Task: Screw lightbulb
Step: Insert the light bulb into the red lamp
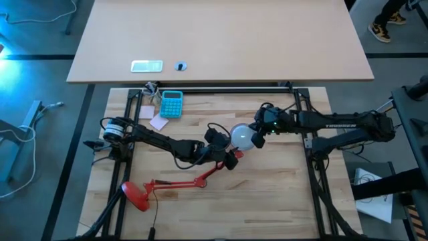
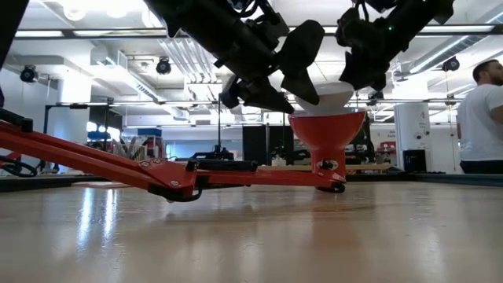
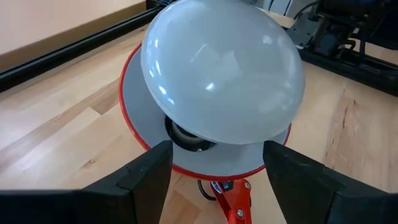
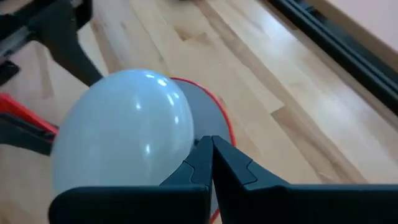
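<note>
**Inspector:** Where was the lightbulb [image 3: 224, 68] found?

**Assistant:** It sat in the upturned red cone shade [image 2: 326, 130] of the desk lamp, near the middle of the pale wooden table [image 1: 267, 194]. The bulb was a smooth, glossy white dome. In the left wrist view it leaned slightly over the shade's grey inner face, with the dark socket partly visible beneath it.

**Inspector:** The left gripper [image 3: 214, 171]?

**Assistant:** Its two dark, matte fingers stood apart, one to each side of the shade's near rim. They gripped nothing. I could not tell whether they touched the rim.

**Inspector:** And the right gripper [image 4: 211, 149]?

**Assistant:** It was at the bulb from the opposite side. In its own wrist view the two angular black fingertips met with no gap, lying against the dome's flank rather than around it. They were closed and holding nothing.

**Inspector:** The lamp itself?

**Assistant:** A slender red jointed arm [image 1: 184, 182] lay flat along the boards, running to a round red base [image 1: 136, 195] near the table's front left.
</note>
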Action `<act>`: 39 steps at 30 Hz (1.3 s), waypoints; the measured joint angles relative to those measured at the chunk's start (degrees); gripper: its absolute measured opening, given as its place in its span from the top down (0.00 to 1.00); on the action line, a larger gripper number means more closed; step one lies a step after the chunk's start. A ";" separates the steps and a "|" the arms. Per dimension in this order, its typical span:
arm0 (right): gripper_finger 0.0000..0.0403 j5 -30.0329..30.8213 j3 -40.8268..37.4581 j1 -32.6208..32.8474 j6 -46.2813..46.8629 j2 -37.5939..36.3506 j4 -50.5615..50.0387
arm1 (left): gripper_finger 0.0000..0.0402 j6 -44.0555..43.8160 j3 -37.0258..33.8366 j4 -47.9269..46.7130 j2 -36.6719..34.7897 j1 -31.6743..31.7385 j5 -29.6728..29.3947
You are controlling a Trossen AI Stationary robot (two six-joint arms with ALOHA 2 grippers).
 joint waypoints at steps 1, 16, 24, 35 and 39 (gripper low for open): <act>1.00 -0.46 0.00 0.00 0.19 -0.05 0.11 | 0.40 0.05 0.13 0.00 0.00 0.28 0.48; 1.00 -5.21 0.07 -0.04 1.74 -0.70 -3.45 | 0.40 4.07 3.38 -8.62 -0.20 3.38 3.95; 1.00 -6.60 0.07 0.02 3.05 -0.70 -5.37 | 0.40 5.58 3.44 -8.89 -0.26 3.82 4.92; 1.00 -8.89 0.07 0.95 4.80 -0.61 -6.88 | 0.40 7.38 3.35 -9.80 -0.31 5.03 5.02; 1.00 -8.60 0.07 1.82 5.07 -0.61 -7.01 | 0.41 7.48 3.32 -10.60 -0.53 5.23 5.20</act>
